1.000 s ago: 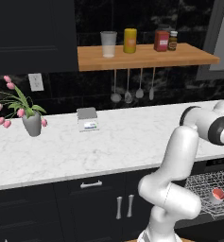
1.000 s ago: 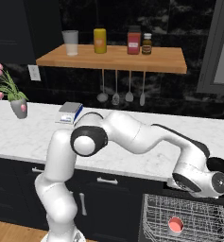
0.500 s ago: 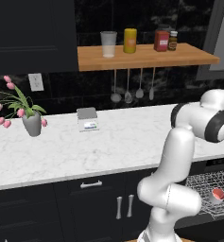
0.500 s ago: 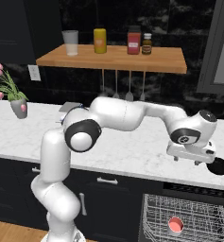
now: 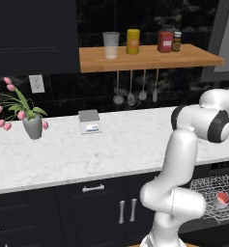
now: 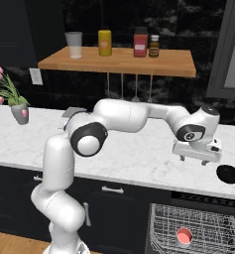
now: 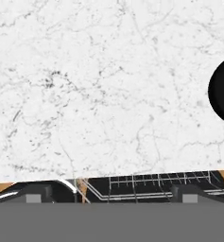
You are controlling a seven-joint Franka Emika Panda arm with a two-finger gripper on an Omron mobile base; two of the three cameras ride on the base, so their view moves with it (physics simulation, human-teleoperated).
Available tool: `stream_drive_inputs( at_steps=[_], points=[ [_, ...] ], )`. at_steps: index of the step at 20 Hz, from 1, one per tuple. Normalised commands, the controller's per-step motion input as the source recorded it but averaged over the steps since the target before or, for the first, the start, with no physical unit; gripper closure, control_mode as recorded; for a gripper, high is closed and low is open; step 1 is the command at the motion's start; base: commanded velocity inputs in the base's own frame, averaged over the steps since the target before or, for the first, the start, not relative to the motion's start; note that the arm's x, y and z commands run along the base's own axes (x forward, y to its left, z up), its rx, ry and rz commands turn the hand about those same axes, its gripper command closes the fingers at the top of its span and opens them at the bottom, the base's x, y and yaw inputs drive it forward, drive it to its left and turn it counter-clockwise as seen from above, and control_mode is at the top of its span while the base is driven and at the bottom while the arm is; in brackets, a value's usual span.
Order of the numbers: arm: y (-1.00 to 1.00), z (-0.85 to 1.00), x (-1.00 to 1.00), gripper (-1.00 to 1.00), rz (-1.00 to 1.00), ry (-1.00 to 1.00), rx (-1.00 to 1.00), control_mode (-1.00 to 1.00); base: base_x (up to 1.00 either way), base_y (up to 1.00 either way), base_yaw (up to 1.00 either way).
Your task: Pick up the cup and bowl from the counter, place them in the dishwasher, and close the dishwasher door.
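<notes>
My claw [image 6: 204,160] hangs above the white marble counter [image 6: 139,158] near its right end, fingers pointing down, spread to their widest and holding nothing. Looking down along it, I see veined marble under me and the counter's front edge, with my two dark fingertips [image 7: 38,194] far apart at the bottom.

The bowl [image 6: 228,174] is a black, round dish sitting on the counter just to the right of my claw, apart from it; in my hand view it is a dark curve [image 7: 223,90] cut off at the right edge.

Below the counter the dishwasher [image 6: 193,233] stands open, its light grey wire rack [image 5: 215,198] pulled into sight. The cup [image 6: 184,236], a small pinkish-red one, rests inside that rack. I cannot make out the dishwasher door itself.

Further left on the counter are a grey vase of pink tulips [image 5: 31,125] and a small kitchen scale [image 5: 89,121]. On the wooden wall shelf [image 5: 150,58] stand a clear glass [image 5: 110,45], a yellow jar [image 5: 133,41], a red jar [image 5: 165,41] and a small dark jar [image 5: 177,41], with utensils [image 5: 135,89] hanging beneath.
</notes>
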Motion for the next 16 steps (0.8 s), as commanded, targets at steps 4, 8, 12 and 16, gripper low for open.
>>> stream_drive_inputs(
  at_steps=[4,8,12,16],
  points=[
    [-0.46,-0.03,0.27,-1.0,-0.08,0.0,0.0,-1.0,0.0,0.0,0.0],
    [-0.59,-0.04,0.24,-1.0,-0.09,0.0,0.0,-1.0,0.0,0.0,0.0],
    [-0.54,-0.01,0.06,-1.0,-0.08,-0.01,0.0,-1.0,0.0,0.0,0.0],
    [-0.44,-0.15,0.04,-1.0,-0.06,-0.01,0.01,-1.0,0.0,0.0,0.0]
  ],
)
